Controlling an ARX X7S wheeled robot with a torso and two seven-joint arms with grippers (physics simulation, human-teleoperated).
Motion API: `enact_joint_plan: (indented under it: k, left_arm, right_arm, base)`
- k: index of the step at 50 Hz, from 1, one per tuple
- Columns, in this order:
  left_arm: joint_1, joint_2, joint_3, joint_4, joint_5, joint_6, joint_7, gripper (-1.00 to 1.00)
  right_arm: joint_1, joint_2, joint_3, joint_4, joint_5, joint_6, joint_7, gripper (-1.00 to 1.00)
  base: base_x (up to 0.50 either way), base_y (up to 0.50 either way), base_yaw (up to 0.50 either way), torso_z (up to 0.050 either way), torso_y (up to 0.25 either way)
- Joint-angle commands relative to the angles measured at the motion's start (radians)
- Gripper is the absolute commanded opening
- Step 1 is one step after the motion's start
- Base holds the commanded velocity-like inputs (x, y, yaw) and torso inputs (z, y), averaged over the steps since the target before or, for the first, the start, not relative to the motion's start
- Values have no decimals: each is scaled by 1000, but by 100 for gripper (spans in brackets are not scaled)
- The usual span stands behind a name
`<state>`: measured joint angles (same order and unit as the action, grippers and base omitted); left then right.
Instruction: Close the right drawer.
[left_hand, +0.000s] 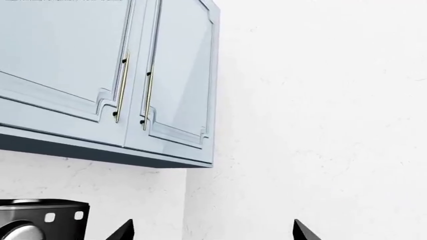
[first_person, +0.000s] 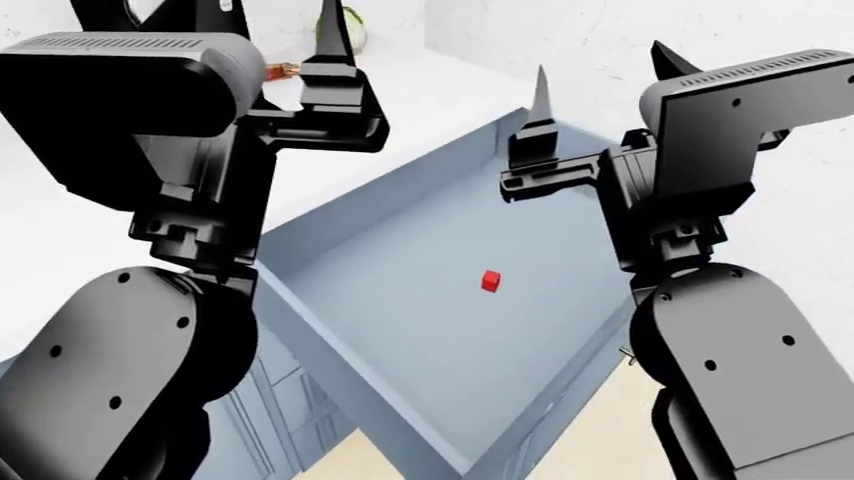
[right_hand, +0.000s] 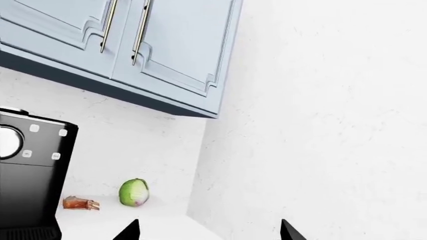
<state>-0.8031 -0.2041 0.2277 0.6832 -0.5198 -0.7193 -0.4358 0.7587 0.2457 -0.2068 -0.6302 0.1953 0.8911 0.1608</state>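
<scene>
The right drawer (first_person: 400, 310) is a deep pale blue-grey box. It stands pulled far out below the white counter, between my two arms in the head view. A small red cube (first_person: 491, 281) lies on its floor. Its front panel is at the near end, and the handle is mostly hidden behind my right arm. My left gripper (left_hand: 212, 231) is open and empty, raised above the counter and pointing up at the wall cabinets. My right gripper (first_person: 601, 78) is open and empty too. It is raised over the drawer's far right corner and also shows in the right wrist view (right_hand: 209, 231).
Pale blue wall cabinets (left_hand: 167, 75) with upright handles hang above. A black coffee machine (right_hand: 27, 165), a green cabbage (right_hand: 134, 192) and a piece of meat (right_hand: 80, 203) stand on the white counter (first_person: 427, 90). A white wall (first_person: 747, 30) runs close along the drawer's right side.
</scene>
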Motion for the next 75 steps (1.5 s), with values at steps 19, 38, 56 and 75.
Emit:
enact_joint_plan:
  k: [19,38,56,75]
  left_arm:
    - [-10,-10,12,2,-16,2,-17,100]
    - [-7,-29,-8,19,-36,-2,-34,100]
    - [-40,-46,-39,38,-52,-28,-71,100]
    - [-51,-51,-32,43,-61,-29,-81,100]
  right_arm:
    - [4,5,-4,-3,11,2,14,100]
    - [2,5,-2,5,19,-13,22,100]
    - [10,13,-1,0,25,4,32,100]
    - [13,16,5,-11,32,17,47,100]
  base:
    - [0,0,-268,0,0]
    - [-3,-3,-101,0,0]
    - [0,0,0,0,0]
    - [107,-126,0,0,0]
